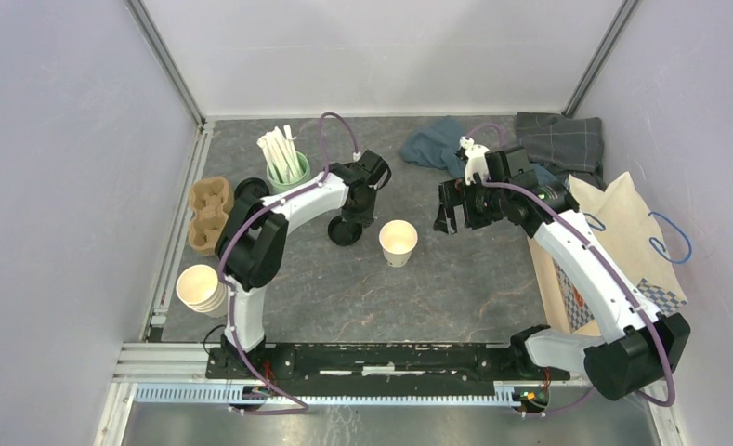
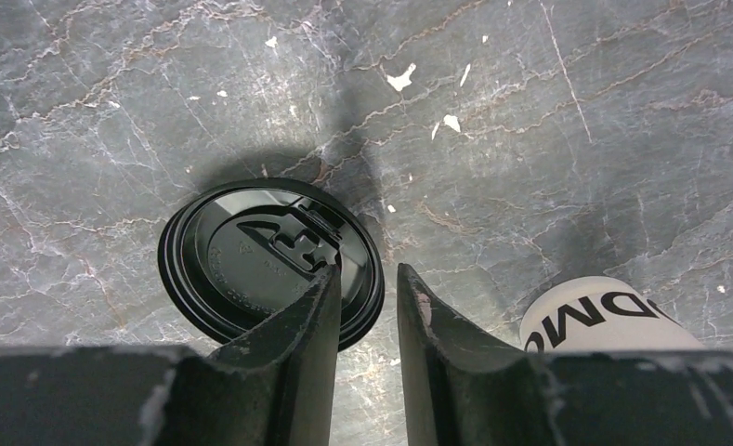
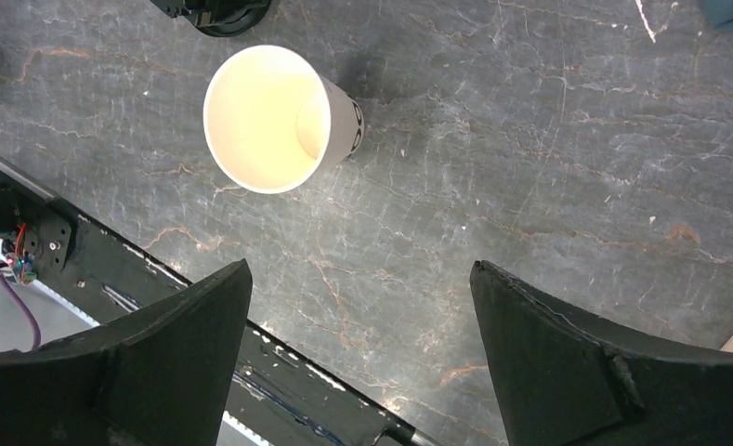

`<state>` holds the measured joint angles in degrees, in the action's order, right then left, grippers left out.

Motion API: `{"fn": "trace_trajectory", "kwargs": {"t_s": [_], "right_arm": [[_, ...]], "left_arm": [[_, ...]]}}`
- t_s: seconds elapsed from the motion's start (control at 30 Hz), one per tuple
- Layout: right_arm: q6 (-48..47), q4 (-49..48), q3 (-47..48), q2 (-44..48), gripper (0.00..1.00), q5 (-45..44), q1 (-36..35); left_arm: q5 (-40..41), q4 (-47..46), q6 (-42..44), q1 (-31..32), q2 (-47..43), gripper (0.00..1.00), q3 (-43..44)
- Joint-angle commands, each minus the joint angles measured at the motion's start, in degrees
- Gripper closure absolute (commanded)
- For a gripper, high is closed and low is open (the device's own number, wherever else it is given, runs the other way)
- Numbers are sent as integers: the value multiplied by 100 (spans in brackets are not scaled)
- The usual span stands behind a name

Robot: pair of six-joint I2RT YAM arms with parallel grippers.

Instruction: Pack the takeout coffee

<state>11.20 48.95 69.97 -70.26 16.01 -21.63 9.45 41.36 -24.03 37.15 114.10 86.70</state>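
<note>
Lid lies flat on the surface beside the open cup, which likely needs it before packing. Left pincer sits over its edge, nearly together; grip unclear. Right pincer hangs near the cup, wide apart, empty.

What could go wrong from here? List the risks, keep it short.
1. The left gripper has only the rim of the flat-lying black lid between its jaws. A pinch that thin may slip.
2. The lidless cup stands close beside that gripper and could be knocked over.
3. The right gripper hangs open, apart from the cup, so nothing steadies it. Pressing the lid on might tip it.
</note>
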Motion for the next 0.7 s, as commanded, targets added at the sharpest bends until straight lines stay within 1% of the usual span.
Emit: {"fn": "trace_trajectory", "kwargs": {"t_s": [0.0, 0.43, 0.57, 0.67], "right_arm": [[40, -167, -165, 210, 5, 34, 30], [58, -231, -246, 275, 6, 122, 15], [51, -220, -265, 302, 6, 111, 25], [17, -220, -250, 320, 6, 90, 20]], "left_arm": [[156, 38, -41, 133, 55, 66, 99], [493, 86, 80, 223, 434, 70, 137], [545, 92, 129, 225, 434, 79, 160], [539, 247, 195, 230, 353, 90, 364]]}}
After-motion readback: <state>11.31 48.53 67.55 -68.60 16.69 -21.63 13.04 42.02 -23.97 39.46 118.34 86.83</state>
